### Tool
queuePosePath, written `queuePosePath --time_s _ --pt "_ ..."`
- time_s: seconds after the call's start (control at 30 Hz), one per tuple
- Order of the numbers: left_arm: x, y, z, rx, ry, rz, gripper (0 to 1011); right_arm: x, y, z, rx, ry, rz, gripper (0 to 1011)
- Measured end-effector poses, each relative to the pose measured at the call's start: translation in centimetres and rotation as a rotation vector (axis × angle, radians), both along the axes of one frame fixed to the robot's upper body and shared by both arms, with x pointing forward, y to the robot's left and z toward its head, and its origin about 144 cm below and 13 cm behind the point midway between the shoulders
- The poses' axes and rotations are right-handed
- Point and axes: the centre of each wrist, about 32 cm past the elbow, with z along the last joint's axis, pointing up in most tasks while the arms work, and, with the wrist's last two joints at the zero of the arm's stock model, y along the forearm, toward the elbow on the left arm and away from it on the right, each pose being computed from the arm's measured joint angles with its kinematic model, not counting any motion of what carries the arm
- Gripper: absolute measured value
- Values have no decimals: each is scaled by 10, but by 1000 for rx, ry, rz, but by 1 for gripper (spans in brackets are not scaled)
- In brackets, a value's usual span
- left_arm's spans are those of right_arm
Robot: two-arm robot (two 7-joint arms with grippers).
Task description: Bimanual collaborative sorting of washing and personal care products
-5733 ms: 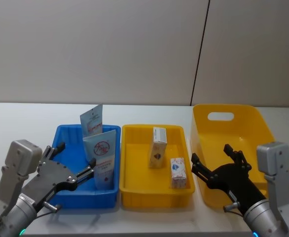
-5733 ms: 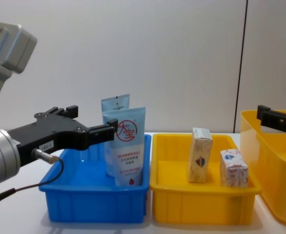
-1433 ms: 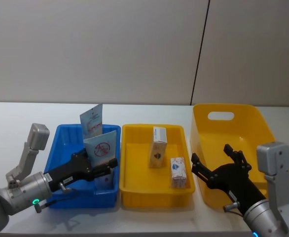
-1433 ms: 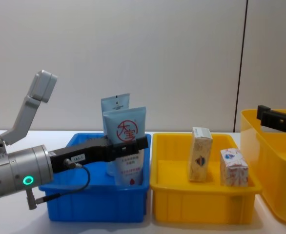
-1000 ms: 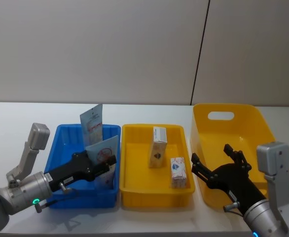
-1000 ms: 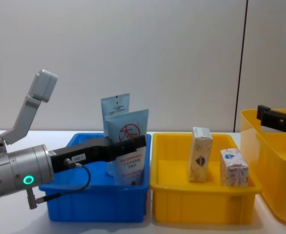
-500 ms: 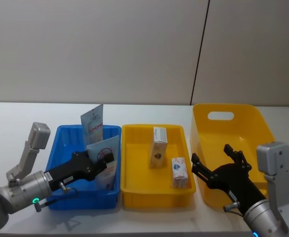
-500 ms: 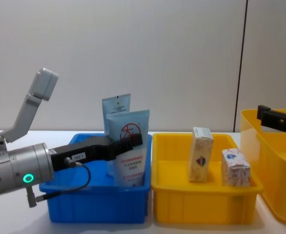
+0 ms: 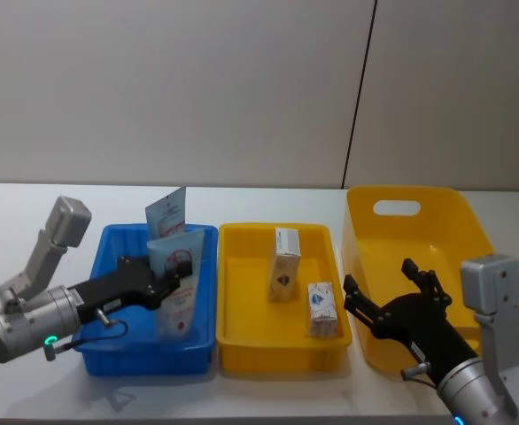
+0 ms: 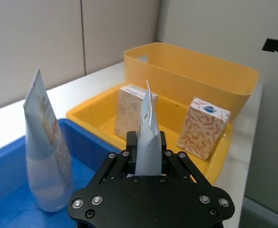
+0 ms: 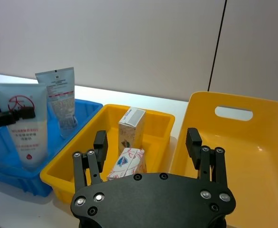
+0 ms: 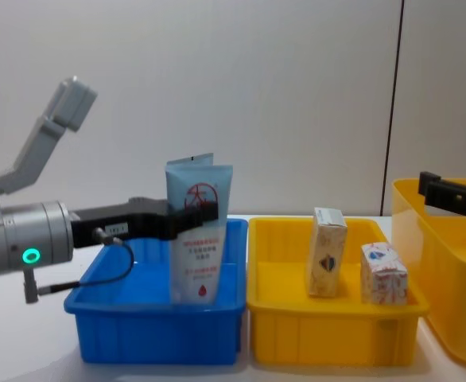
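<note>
Leftmost, left gripper (image 9: 173, 282): jaws clamped on the wide pale-blue squeeze tube with red round logo (image 9: 176, 305), held upright in the blue plastic tray (image 9: 144, 361).
Risk: the soft tube could slide through the grip, or knock the narrower bluish tube (image 9: 165, 215) just behind it.
Hidden: cap end sits behind the tray wall; resting or lifted, cannot tell.
Yellow plastic tray (image 9: 277, 357): taller cream carton (image 9: 284, 264) and small white carton printed red and blue (image 9: 320, 308).
Right gripper (image 9: 376, 282): jaws spread, idle by the yellow handled tub (image 9: 419, 221).

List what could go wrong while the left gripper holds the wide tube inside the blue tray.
Held by the left gripper, the wide tube reaches below the blue tray rim: a sideways move may snag and drag the tray. The narrower tube just behind could be knocked over. The right gripper hangs open, idle.
</note>
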Motion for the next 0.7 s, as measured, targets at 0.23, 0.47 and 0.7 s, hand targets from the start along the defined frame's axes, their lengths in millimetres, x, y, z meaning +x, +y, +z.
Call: queuePosePath --time_s 0.23,0.47,0.7 --pt "-12 2 24 30 -55 62 196 0 0 0 0 0 0 1002" --pt "-23 1 39 12 -109 118 196 0 0 0 0 0 0 1002" --pt "-38 0 51 -32 -164 183 196 0 0 0 0 0 0 1002"
